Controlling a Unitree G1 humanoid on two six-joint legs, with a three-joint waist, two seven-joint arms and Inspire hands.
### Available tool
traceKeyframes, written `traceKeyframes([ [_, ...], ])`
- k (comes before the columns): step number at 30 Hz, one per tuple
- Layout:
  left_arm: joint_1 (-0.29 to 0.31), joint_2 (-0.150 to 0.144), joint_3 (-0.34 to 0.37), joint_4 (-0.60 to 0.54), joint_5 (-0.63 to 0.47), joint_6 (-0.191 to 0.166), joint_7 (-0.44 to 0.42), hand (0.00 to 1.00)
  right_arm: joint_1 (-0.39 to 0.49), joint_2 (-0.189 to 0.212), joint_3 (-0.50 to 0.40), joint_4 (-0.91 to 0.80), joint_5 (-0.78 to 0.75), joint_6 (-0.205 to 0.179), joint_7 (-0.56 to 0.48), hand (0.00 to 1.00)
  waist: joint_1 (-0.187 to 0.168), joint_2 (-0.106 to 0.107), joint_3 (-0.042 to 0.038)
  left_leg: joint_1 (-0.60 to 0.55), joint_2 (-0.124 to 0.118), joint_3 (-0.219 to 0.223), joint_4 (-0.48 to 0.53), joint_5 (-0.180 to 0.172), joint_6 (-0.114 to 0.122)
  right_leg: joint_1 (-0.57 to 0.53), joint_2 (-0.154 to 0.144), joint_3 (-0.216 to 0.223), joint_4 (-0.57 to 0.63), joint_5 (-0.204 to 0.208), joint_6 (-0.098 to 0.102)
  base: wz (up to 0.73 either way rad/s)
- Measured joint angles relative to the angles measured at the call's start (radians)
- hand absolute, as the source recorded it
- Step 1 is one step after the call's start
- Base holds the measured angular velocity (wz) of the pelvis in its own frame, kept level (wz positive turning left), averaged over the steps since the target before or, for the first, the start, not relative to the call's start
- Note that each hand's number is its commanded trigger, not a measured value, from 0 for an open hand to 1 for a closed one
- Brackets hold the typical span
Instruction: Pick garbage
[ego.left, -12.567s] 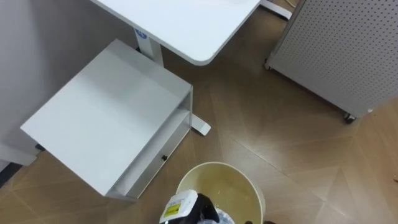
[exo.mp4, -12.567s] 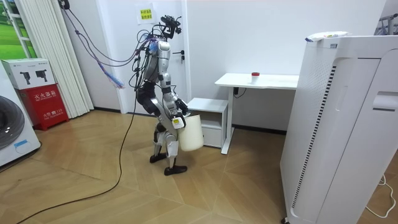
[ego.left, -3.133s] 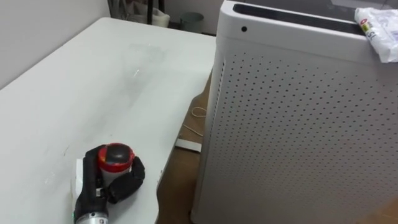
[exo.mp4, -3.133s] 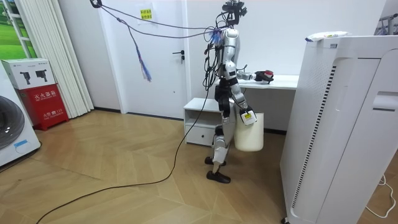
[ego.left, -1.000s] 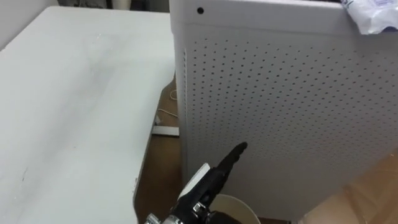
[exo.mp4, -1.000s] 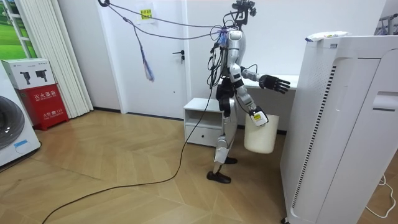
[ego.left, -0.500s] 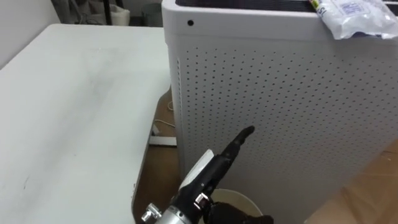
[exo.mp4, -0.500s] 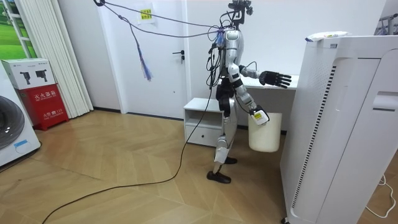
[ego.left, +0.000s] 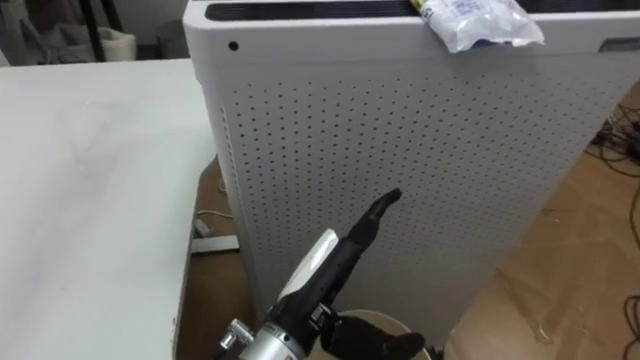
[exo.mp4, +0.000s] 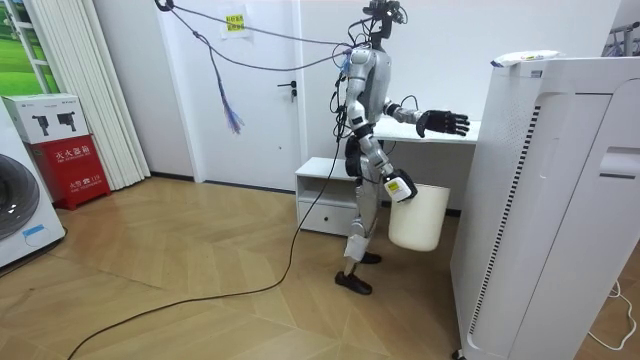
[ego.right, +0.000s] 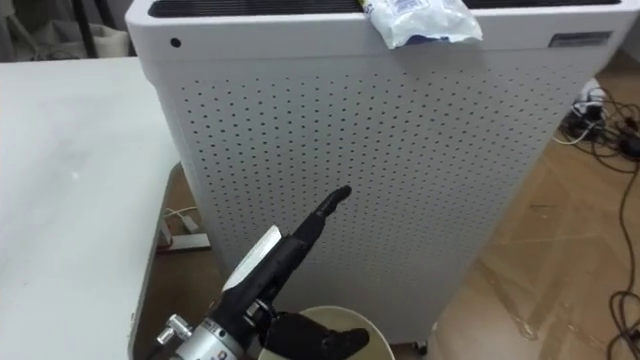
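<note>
Since the robot has swung from the desk (ego.left: 80, 180) toward the tall perforated unit (ego.left: 420, 150), its left hand (ego.left: 362, 228) reaches out empty, fingers straight — the crumpled wrapper (ego.left: 478, 22) atop it looks next — while the right hand (exo.mp4: 398, 186) clutches the bin (exo.mp4: 418, 222).

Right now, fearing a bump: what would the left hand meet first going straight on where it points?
Likely the air purifier, its perforated front; the left hand points at it, gap unclear.
</note>
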Motion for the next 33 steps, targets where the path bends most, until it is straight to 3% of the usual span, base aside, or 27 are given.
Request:
traceKeyframes([
  [2, 0.007, 0.001, 0.021, 0.022, 0.053, 0.000, 0.003, 0.00, -0.002, 0.005, 0.000, 0.000, -0.001, 0.003, 0.000, 1.00, 0.027, -0.002, 0.0010, 0.003, 0.022, 0.072, -0.008, -0.009, 0.007, -0.007, -0.005, -0.057, 0.011, 0.018, -0.010, -0.96],
  [4, 0.036, 0.000, 0.048, 0.034, 0.086, 0.001, 0.021, 0.00, -0.002, 0.006, 0.001, 0.011, -0.007, 0.002, 0.000, 1.00, 0.063, -0.003, 0.0010, 0.046, 0.031, 0.150, -0.034, -0.011, 0.005, 0.015, -0.025, -0.127, 0.122, -0.040, -0.009, -0.96],
  [6, 0.039, -0.001, 0.076, 0.033, 0.088, 0.001, 0.036, 0.00, -0.002, 0.005, 0.001, 0.012, -0.007, 0.001, 0.000, 1.00, 0.064, -0.010, -0.0005, 0.046, 0.026, 0.162, -0.030, -0.013, 0.004, 0.043, -0.036, -0.153, 0.108, -0.072, -0.003, -0.40],
  [8, 0.039, -0.006, 0.109, 0.032, 0.116, 0.001, 0.061, 0.00, -0.002, 0.007, 0.001, 0.014, -0.008, 0.001, 0.000, 1.00, 0.062, -0.018, 0.0000, 0.035, 0.017, 0.158, -0.021, -0.011, 0.006, 0.047, -0.039, -0.170, 0.063, -0.082, -0.023, -0.09],
  [12, 0.047, -0.008, 0.145, -0.029, 0.202, -0.003, 0.134, 0.00, -0.001, 0.006, 0.002, 0.051, -0.004, 0.001, 0.002, 1.00, 0.059, -0.024, -0.0039, 0.030, 0.019, 0.110, 0.007, -0.009, 0.006, 0.067, -0.035, -0.191, 0.032, -0.082, -0.028, 0.08],
  [17, 0.051, 0.001, 0.173, -0.129, 0.246, -0.029, 0.285, 0.00, 0.000, 0.008, 0.000, 0.048, -0.001, -0.004, 0.009, 1.00, 0.039, -0.029, -0.0089, 0.029, 0.029, 0.100, 0.027, -0.014, 0.002, 0.080, -0.031, -0.204, 0.033, -0.083, -0.028, 0.09],
  [23, 0.046, 0.014, 0.238, -0.174, 0.288, -0.042, 0.399, 0.00, 0.006, 0.007, -0.001, 0.048, 0.004, -0.019, 0.009, 1.00, 0.042, -0.018, -0.0080, 0.023, 0.088, 0.089, 0.131, -0.060, -0.027, 0.101, -0.001, -0.205, 0.054, -0.102, -0.057, -0.09],
  [26, 0.045, 0.005, 0.279, -0.218, 0.327, -0.046, 0.457, 0.00, 0.011, -0.006, -0.001, 0.044, -0.003, -0.019, 0.010, 1.00, 0.060, -0.010, -0.0084, 0.024, 0.083, -0.011, 0.148, -0.061, -0.047, 0.098, 0.019, -0.158, 0.059, -0.111, -0.070, -0.47],
  [28, 0.046, 0.004, 0.315, -0.244, 0.373, -0.051, 0.499, 0.00, 0.011, -0.009, -0.001, 0.041, -0.030, -0.019, 0.013, 1.00, 0.087, -0.007, -0.0094, 0.026, 0.041, -0.215, 0.144, -0.054, -0.078, 0.086, 0.034, -0.100, 0.076, -0.111, -0.083, -0.85],
  [30, 0.046, 0.005, 0.335, -0.261, 0.400, -0.063, 0.529, 0.00, 0.016, -0.010, -0.004, 0.040, -0.048, -0.019, 0.018, 1.00, 0.083, -0.002, -0.0121, 0.025, 0.024, -0.309, 0.146, -0.054, -0.094, 0.085, 0.042, -0.082, 0.077, -0.109, -0.087, -0.47],
  [33, 0.046, 0.006, 0.345, -0.283, 0.425, -0.093, 0.560, 0.00, 0.034, -0.012, -0.031, 0.039, -0.053, -0.019, 0.023, 1.00, 0.064, -0.002, -0.0123, 0.029, 0.018, -0.328, 0.134, -0.052, -0.101, 0.081, 0.048, -0.074, 0.077, -0.111, -0.090, -0.10],
])
